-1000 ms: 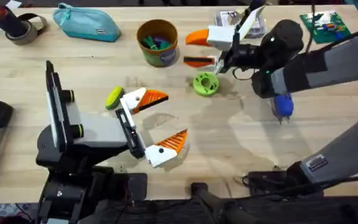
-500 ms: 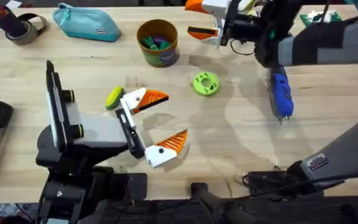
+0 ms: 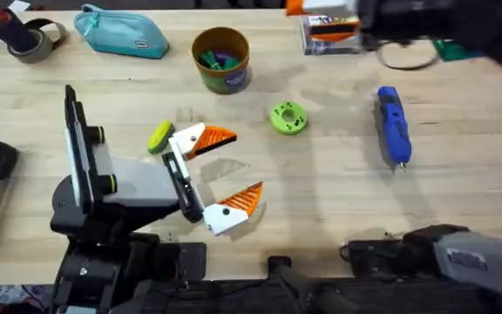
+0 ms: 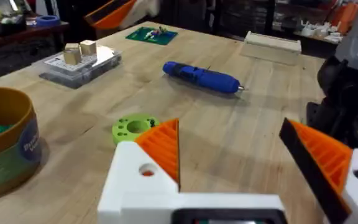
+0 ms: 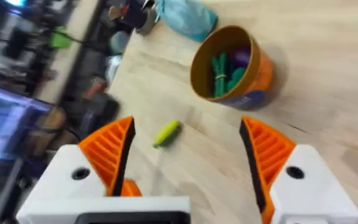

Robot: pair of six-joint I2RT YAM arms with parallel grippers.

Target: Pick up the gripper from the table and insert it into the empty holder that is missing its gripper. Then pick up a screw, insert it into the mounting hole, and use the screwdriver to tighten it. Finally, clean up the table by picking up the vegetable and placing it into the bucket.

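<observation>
The yellow-green vegetable [image 3: 159,137] lies on the table just left of my left gripper [image 3: 225,172], which is open with nothing between its orange fingers. At the far middle stands the ochre bucket [image 3: 221,59], with green and purple items inside. The blue screwdriver [image 3: 393,125] lies at the right. High over the far edge, my right gripper [image 3: 316,19] is open and empty; from its wrist view I look down on the bucket [image 5: 232,65] and the vegetable [image 5: 166,132]. The loose gripper piece, the holder and any screw are out of view.
A green round disc with holes [image 3: 288,117] lies mid-table between bucket and screwdriver. A teal pouch [image 3: 122,32] and a tape roll [image 3: 24,35] sit at the far left. A clear box [image 4: 79,59] and a green board [image 4: 151,34] sit at the far right.
My right arm has lifted from beside the green disc and swung back over the far edge, uncovering the screwdriver. The left arm has not moved.
</observation>
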